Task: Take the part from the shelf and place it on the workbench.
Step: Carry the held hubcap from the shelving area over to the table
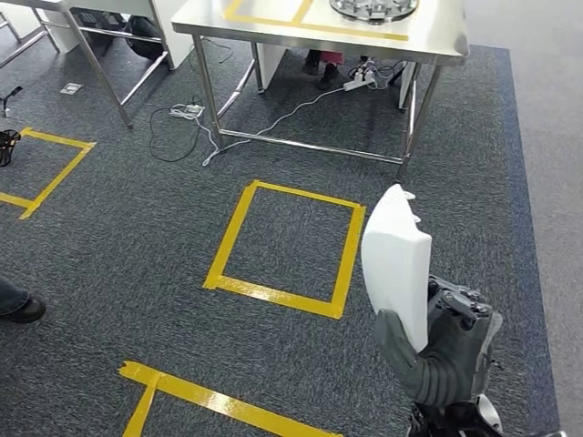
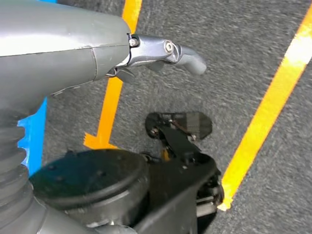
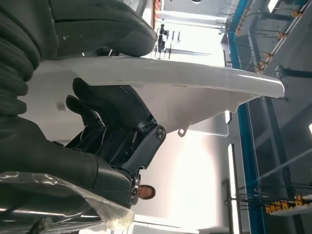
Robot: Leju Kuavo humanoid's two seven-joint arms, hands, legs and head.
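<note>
Right robot hand (image 1: 450, 350), fingers closed around the lower end of the white moulded plastic part (image 1: 396, 262), holds it upright, long axis vertical, while the steel-topped table (image 1: 440, 36) lies well ahead and slightly left across the carpet.

The workbench (image 1: 440, 41) at the far side is cut off by the top edge, so only its near part shows. A round metal thing (image 1: 374, 9) on it is cut off too. Under it, a person's shoes (image 1: 322, 66) peek out; the rest is hidden. At the left edge, another shoe (image 1: 24, 309) is cut off. The right hand (image 1: 446, 350) hides the bottom of the white part (image 1: 395, 259).
</note>
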